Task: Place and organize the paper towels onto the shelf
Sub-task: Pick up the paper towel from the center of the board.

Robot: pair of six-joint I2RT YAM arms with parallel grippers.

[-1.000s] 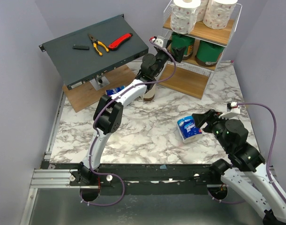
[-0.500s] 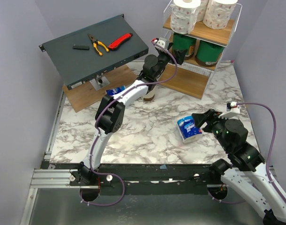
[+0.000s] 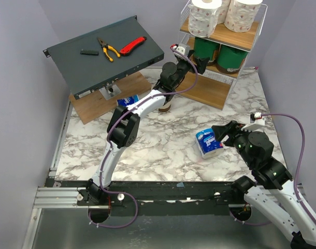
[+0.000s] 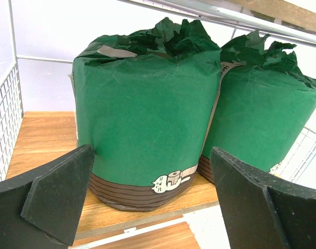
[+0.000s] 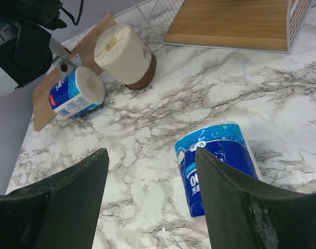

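Two blue-and-white packs are not yet on the shelf (image 3: 202, 92). The nearer pack (image 5: 220, 166) lies on its side on the marble table (image 3: 158, 150). The right gripper (image 5: 147, 207) hovers well above it, jaws partly open and holding nothing. Lying round like that, the pack would probably roll away if one finger touched it first, and its glossy wrapper looks likely to slip in a shallow grip.

Farther on, the second pack (image 5: 77, 93) lies at the edge of a flat wooden board (image 3: 96, 106), with a cream roll (image 5: 124, 54) just beside it. The left arm stretches right over both. I judge that a low swing on its way back could knock them, and that the right arm has no free path to them meanwhile.

At the shelf's middle tier the left gripper (image 4: 150, 174) is spread wide and holds nothing, one finger to each side of a green roll (image 4: 147, 114). That roll touches a second green roll (image 4: 261, 119), so a push forward may shove both back or tip them. The wire rail just above leaves little headroom, and the wrist cable might catch on it.

White rolls (image 3: 205, 18) fill the top tier, while the bottom board is bare. Beyond sits a slanted dark box (image 3: 103, 59) carrying pliers (image 3: 108, 49) and a red knife (image 3: 133, 45), clear of the work.
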